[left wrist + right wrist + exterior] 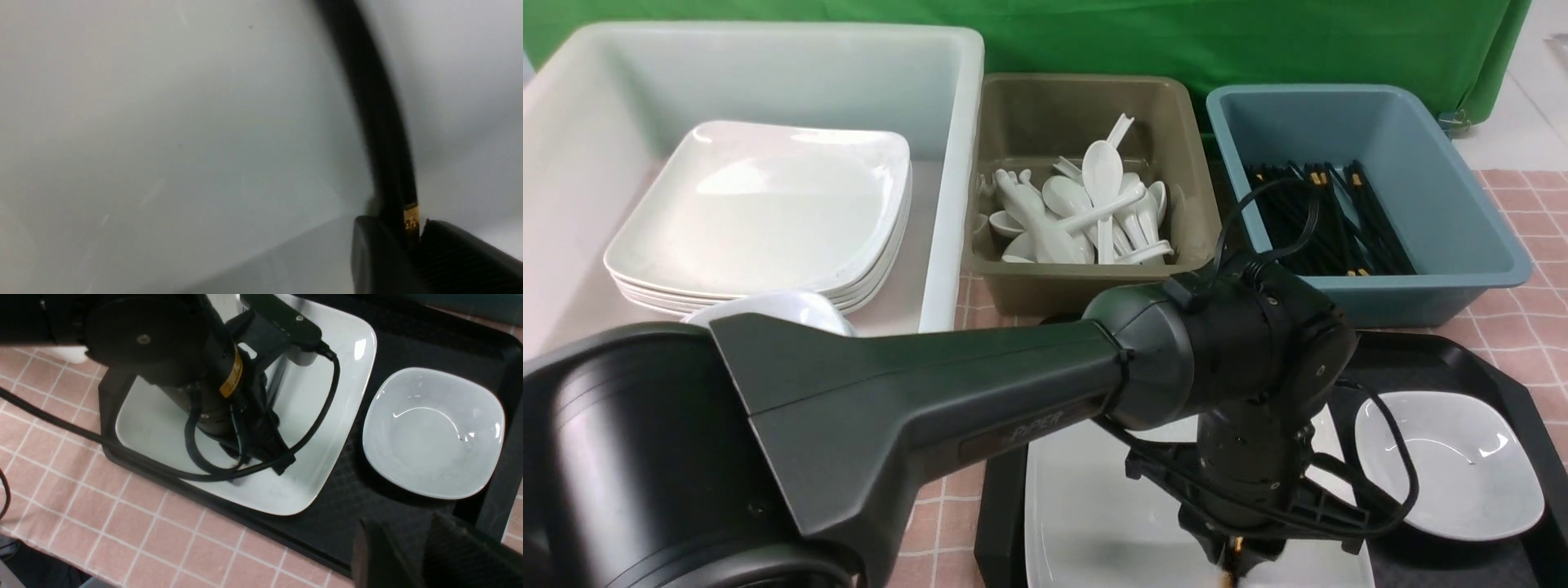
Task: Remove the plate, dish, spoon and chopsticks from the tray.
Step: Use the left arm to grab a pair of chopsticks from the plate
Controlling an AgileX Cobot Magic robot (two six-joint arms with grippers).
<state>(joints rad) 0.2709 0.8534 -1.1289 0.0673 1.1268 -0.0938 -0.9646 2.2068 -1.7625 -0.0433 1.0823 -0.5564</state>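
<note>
Left wrist view puts the left gripper (412,228) right down on the plate (1086,514). Its jaws are pinched narrow on the chopsticks (380,122), just at the gold band. The picture is blurred, so I cannot tell whether both sticks are caught or only one.

The plate lies on the left half of the tray (347,522), on the near side of the table. The dish (1450,465) sits just beside it on the right half, empty. The right gripper (408,535) hangs near the tray's near right corner, jaws partly apart with nothing between them. No spoon shows on the tray; the left arm may hide it.

The step in hand looks like lifting the chopsticks. A good lift goes straight up, so the long ends clear the plate's rim without dragging. Pause once they are off the plate and check that two sticks hang in the grip.

Farther back stand three tubs. The white tub (956,163) on the left holds a stack of plates (768,212). The olive tub (1086,98) in the middle holds spoons (1086,212). The blue tub (1445,212) on the right holds black sticks (1331,220), so that is the likely goal. Turn the pair to lie along the others and lower it well inside before letting go.
</note>
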